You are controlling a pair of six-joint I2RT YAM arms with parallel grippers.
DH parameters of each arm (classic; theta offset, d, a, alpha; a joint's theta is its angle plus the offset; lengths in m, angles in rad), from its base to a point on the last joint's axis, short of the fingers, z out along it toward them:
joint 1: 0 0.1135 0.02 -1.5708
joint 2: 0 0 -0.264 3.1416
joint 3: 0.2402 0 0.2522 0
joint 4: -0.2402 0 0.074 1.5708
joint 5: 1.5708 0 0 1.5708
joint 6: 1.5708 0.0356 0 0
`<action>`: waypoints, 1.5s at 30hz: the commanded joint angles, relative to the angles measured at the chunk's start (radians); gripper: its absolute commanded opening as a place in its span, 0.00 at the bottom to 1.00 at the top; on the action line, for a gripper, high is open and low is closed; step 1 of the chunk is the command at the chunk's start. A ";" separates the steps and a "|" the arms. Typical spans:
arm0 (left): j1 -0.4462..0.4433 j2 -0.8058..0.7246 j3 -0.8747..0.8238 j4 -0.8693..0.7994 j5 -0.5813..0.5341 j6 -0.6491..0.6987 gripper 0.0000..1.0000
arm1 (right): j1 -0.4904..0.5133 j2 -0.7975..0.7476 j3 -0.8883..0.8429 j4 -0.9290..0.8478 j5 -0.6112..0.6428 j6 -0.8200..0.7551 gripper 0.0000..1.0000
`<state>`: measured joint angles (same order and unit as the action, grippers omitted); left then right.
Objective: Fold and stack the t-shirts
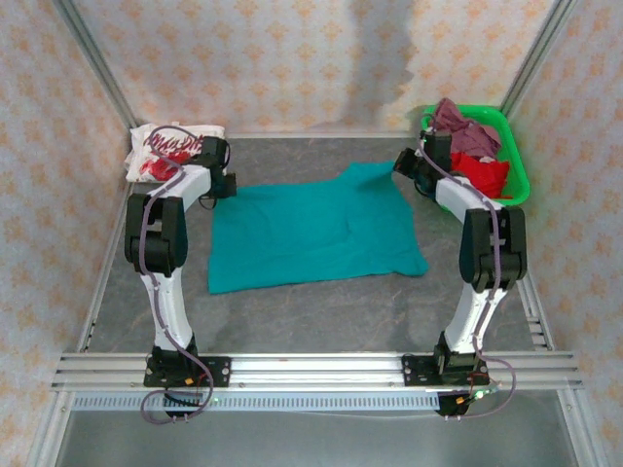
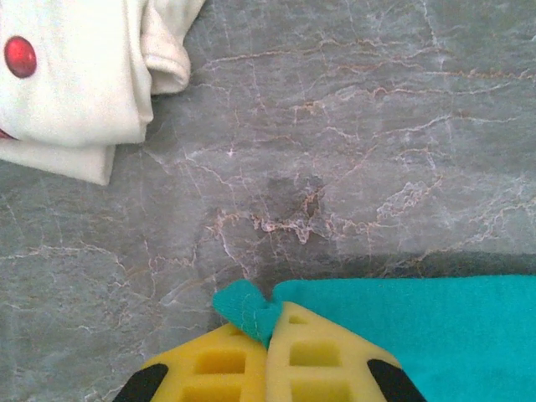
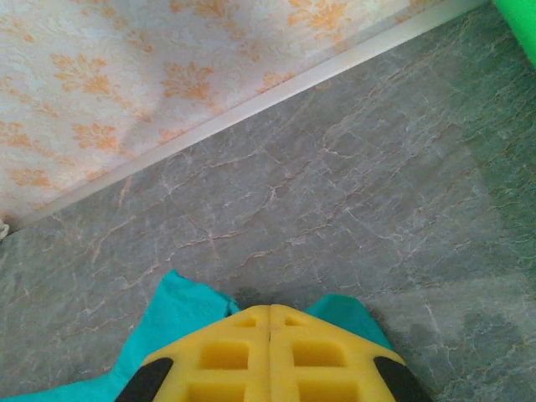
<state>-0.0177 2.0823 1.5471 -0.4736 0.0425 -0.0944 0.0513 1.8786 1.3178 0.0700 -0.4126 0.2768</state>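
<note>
Fingers fully closed on both: left hand (image 2: 268,325) pinches the teal t-shirt (image 1: 311,233) at its far-left corner, right hand (image 3: 270,311) at its far-right corner. It lies spread on the surface (image 1: 321,306).

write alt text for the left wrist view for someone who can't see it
The yellow left gripper, shut at the bottom edge, pinches a corner of the teal t-shirt on the grey marbled table. A folded white t-shirt with a red spot lies at the upper left, apart from the teal one.
</note>
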 commanded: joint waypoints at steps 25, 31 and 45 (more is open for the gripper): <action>0.004 -0.216 -0.243 0.141 -0.102 -0.016 0.00 | -0.005 -0.350 -0.347 0.195 -0.037 -0.008 0.00; -0.001 -0.263 -0.291 0.162 -0.110 -0.030 0.00 | -0.005 -0.407 -0.407 0.217 -0.060 0.008 0.00; -0.051 -0.352 -0.382 0.168 -0.185 -0.045 0.00 | -0.004 -0.519 -0.505 0.148 -0.063 0.013 0.00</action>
<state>-0.0593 1.7824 1.1950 -0.3164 -0.0746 -0.1162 0.0513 1.4029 0.8391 0.2245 -0.4755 0.2810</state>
